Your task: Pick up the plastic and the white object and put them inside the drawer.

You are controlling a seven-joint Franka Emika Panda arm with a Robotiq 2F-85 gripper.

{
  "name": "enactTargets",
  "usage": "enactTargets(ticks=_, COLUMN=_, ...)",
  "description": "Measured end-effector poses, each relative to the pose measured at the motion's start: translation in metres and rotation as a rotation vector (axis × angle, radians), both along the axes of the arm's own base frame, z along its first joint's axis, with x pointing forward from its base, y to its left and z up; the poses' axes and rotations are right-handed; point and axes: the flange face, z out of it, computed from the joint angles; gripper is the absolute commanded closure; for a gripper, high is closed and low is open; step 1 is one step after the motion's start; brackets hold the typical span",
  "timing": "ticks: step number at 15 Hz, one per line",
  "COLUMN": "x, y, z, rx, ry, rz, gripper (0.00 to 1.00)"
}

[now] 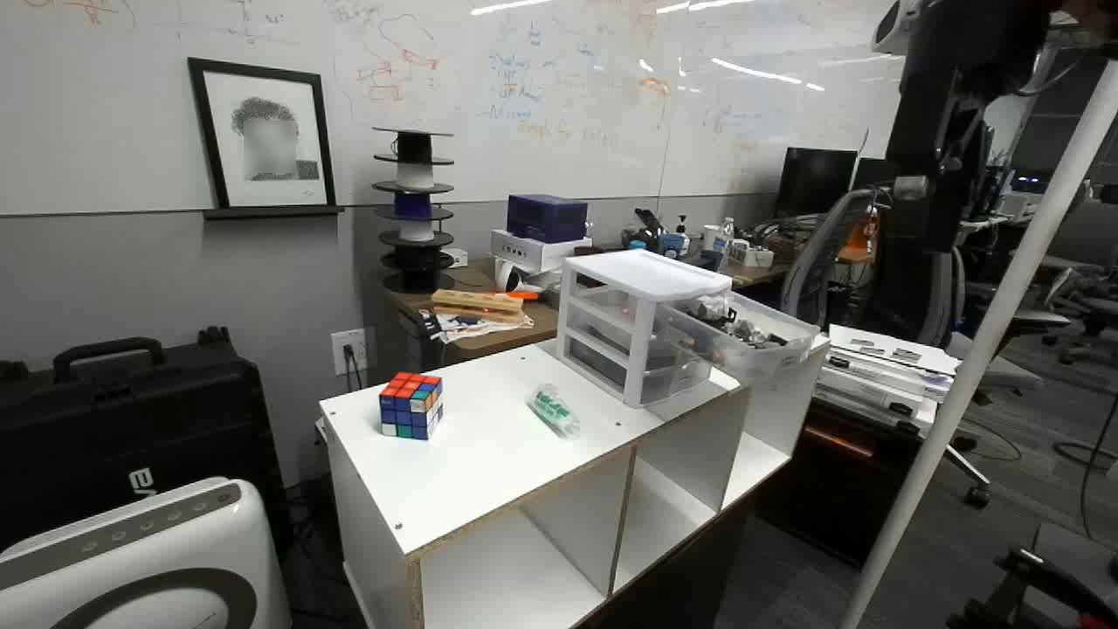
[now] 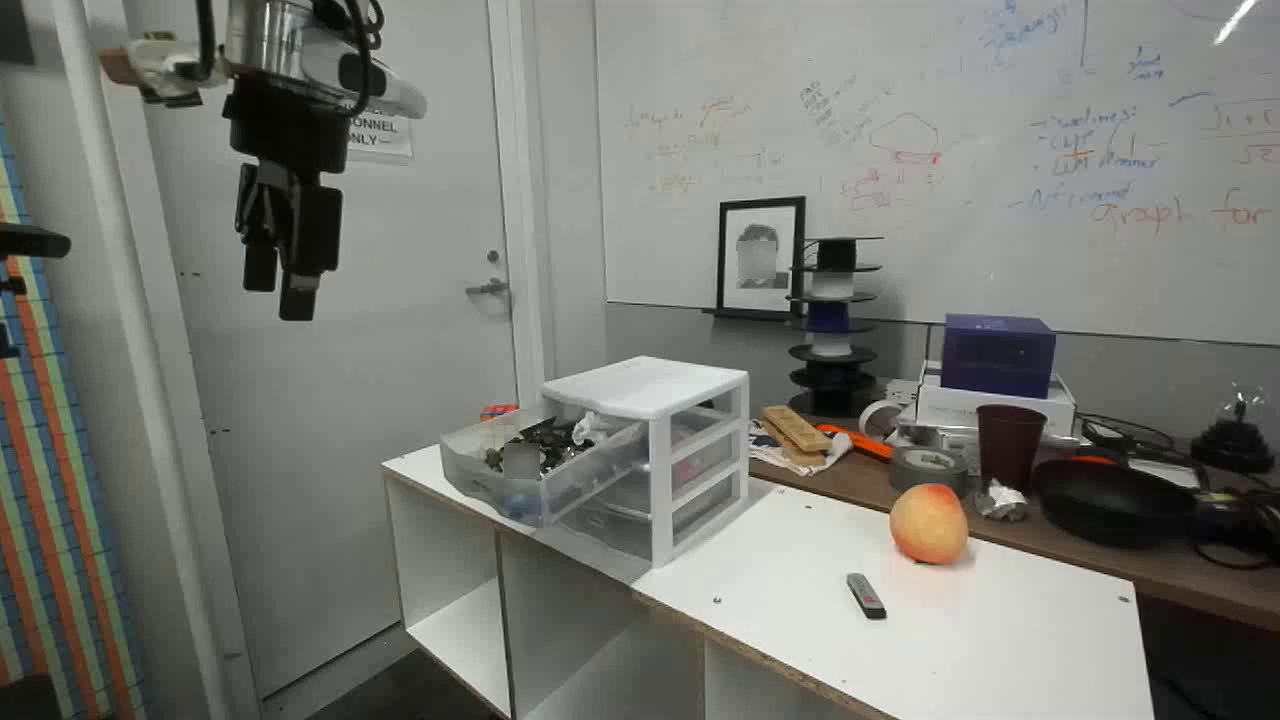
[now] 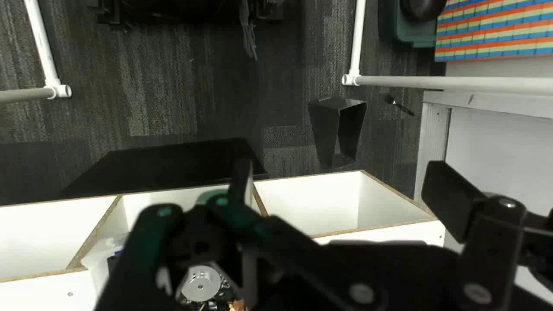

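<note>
Not yet stowed is the plastic (image 1: 553, 411), seen on the cabinet (image 1: 476, 467) at eight o'clock from the pulled-out drawer (image 1: 782, 356) in an exterior view — the white object cannot be identified — while the gripper (image 3: 339, 170) is spread wide, empty.

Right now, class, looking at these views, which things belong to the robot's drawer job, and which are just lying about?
For the job: clear plastic with green marks; pulled-out top drawer; open gripper; white object (I cannot tell which thing is meant).

Just lying about: Rubik's cube; peach-like fruit; frying pan; purple box.
</note>
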Motion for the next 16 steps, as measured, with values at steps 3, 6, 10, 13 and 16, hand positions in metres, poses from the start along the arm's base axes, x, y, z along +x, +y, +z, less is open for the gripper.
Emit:
enactTargets(ticks=3, x=0.0016, y=0.0002, z=0.0054, rx=0.001, ry=-0.013, rz=0.000, gripper=0.00)
enactTargets(ticks=6, x=0.0019, y=0.0002, z=0.0061, rx=0.002, ry=-0.014, rz=0.000, gripper=0.00)
enactTargets(ticks=10, x=0.0019, y=0.0002, z=0.0061, rx=0.002, ry=-0.014, rz=0.000, gripper=0.00)
enactTargets(ticks=13, x=0.0019, y=0.0002, z=0.0061, rx=0.002, ry=-0.014, rz=0.000, gripper=0.00)
enactTargets(ticks=16, x=0.0018, y=0.0000, z=0.0053, rx=0.001, ry=-0.012, rz=-0.001, gripper=0.00)
